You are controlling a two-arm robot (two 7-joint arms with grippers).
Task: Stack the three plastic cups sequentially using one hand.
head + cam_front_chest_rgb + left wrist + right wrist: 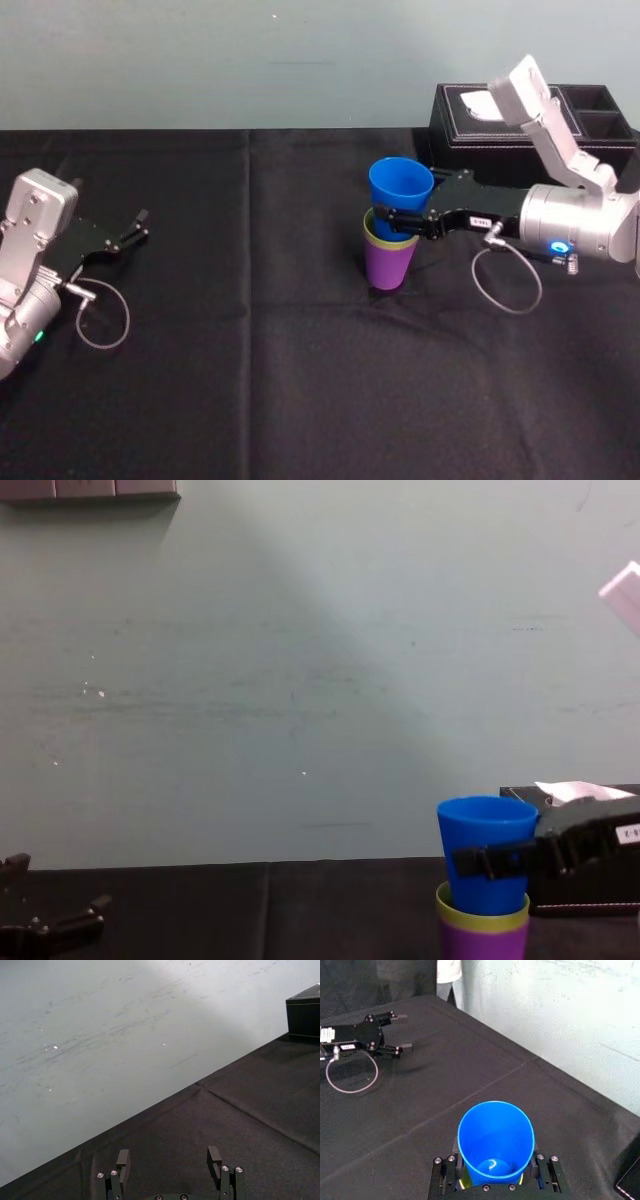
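The purple cup (388,266) stands on the black cloth right of centre, with the yellow-green cup (373,233) nested inside it. The blue cup (400,184) has its lower part down in the yellow-green cup and its upper half standing above that rim. My right gripper (398,218) reaches in from the right and is shut on the blue cup, one finger on each outer side of it. From the chest the stack reads blue cup (487,845), yellow-green cup (482,912), purple cup (482,943). Far left, my left gripper (135,228) rests open and holds nothing.
A black tissue box (520,125) stands just behind the stack and under the right arm's wrist, at the table's back edge by the wall. A loose cable loop (505,280) hangs from the right wrist. Bare black cloth (250,350) spans the middle and front.
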